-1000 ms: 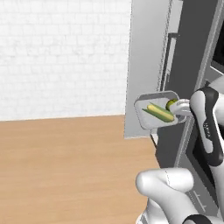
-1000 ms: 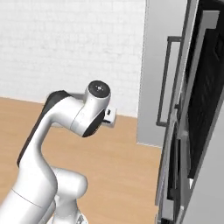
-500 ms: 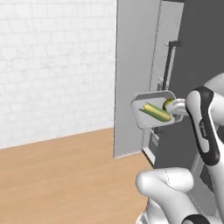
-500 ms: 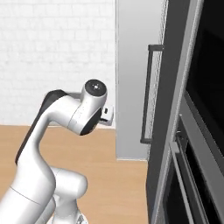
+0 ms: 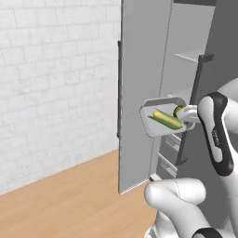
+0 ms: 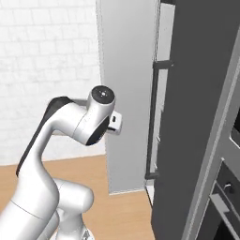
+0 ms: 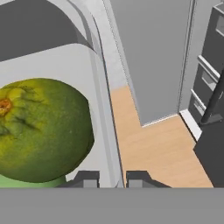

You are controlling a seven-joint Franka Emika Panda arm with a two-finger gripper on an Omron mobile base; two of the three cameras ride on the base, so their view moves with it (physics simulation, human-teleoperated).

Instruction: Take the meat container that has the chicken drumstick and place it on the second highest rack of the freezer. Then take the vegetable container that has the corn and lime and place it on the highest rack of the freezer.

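Note:
My gripper (image 5: 186,113) is shut on the rim of the vegetable container (image 5: 158,123), a pale grey tray held in the air and tipped toward the camera. The yellow corn (image 5: 166,119) in its green husk lies in it, with the lime (image 5: 178,110) at the gripper end. In the hand view the lime (image 7: 39,127) looms large, and the container wall (image 7: 103,109) runs down between my fingertips (image 7: 87,178). The tray hangs in front of the open freezer (image 5: 186,74). A pale shelf plate (image 5: 193,56) sits higher inside; I cannot tell which rack it is. The meat container is out of view.
The freezer door (image 5: 139,69) stands open to the left of the tray, edge toward me. Grey drawers (image 5: 169,144) fill the freezer's lower part. A dark vertical bar handle (image 5: 190,111) runs just right of the tray. The oven (image 6: 225,187) is at far right. Wooden floor (image 5: 69,200) spreads left.
The whole picture has shifted: the base has moved, and the freezer and its open door now appear larger and more central. The tray stays held in the gripper.

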